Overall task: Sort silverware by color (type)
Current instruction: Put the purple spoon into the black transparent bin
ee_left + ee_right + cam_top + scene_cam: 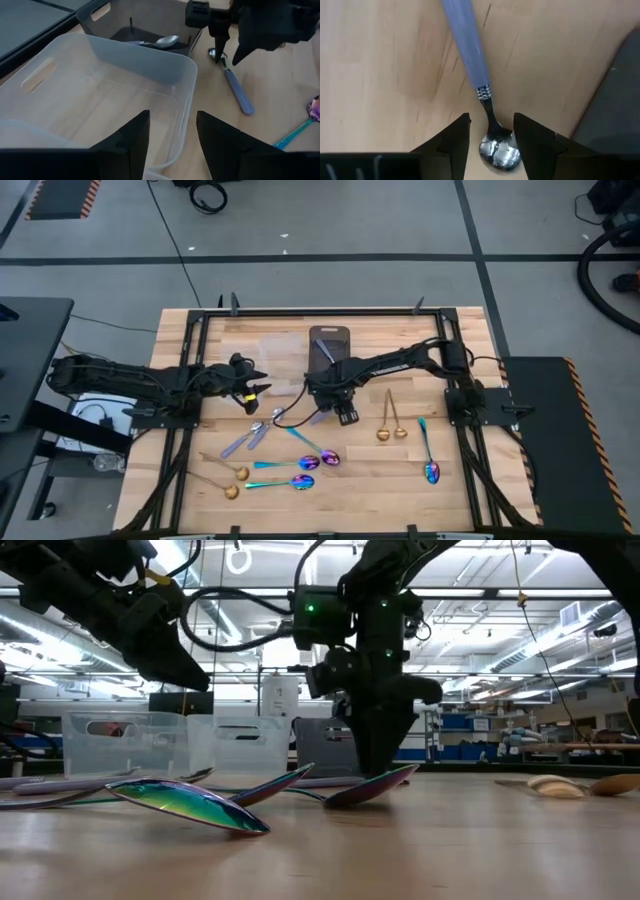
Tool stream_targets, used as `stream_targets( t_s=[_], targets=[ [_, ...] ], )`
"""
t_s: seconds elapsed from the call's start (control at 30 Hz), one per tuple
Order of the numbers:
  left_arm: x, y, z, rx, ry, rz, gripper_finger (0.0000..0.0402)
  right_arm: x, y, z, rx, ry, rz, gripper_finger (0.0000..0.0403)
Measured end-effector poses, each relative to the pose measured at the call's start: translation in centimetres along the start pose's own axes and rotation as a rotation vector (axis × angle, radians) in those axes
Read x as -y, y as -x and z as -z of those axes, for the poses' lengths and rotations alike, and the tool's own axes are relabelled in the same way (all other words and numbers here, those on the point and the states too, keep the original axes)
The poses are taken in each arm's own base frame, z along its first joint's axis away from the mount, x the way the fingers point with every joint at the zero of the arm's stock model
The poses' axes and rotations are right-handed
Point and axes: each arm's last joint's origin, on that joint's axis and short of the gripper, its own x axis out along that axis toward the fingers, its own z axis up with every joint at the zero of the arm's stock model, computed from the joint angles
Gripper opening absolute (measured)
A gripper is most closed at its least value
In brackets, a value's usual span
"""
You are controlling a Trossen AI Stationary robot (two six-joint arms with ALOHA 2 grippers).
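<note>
A silver-bowled spoon with a pale blue handle (pixel 467 45) lies flat on the wood by the dark tray (pixel 330 340). My right gripper (pixel 491 120) is low over it and open, one finger on each side of its thin neck, not touching. It also shows in the left wrist view: spoon (pixel 236 90), right gripper (pixel 229 47). My left gripper (pixel 172 120) is open and empty, raised over a clear container (pixel 150 60). A silver spoon (pixel 161 42) lies in the tray. Rainbow spoons (pixel 318 452), gold spoons (pixel 390 422) and blue-handled spoons (pixel 248 440) lie on the near half.
Clear containers (pixel 272 365) stand left of the dark tray, under my left gripper (pixel 255 392). More gold spoons (pixel 228 480) lie near the left front, and a rainbow spoon (pixel 428 455) to the right. A black frame (pixel 190 380) runs around the table.
</note>
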Motion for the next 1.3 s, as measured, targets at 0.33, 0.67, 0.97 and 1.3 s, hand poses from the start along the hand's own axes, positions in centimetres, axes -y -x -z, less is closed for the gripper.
stream_targets(
  t_s=[0.33,0.67,0.97,1.3],
  targets=[
    [0.0,0.0,0.0,0.000,0.000,0.002,0.0171,-0.3,-1.0,0.4,-0.063,0.060,0.042,0.0093],
    [0.0,0.0,0.0,0.000,0.000,0.001,0.0171,-1.4,-1.1,0.2,-0.060,0.101,-0.018,0.0013],
    [0.0,0.0,0.0,0.001,0.000,0.001,0.0171,-1.3,-0.4,0.0,-0.077,0.086,0.042,0.0015],
    [0.0,0.0,0.0,-0.004,-0.002,0.000,0.0171,-1.2,0.4,-0.6,-0.046,0.077,0.054,0.0010]
  ],
)
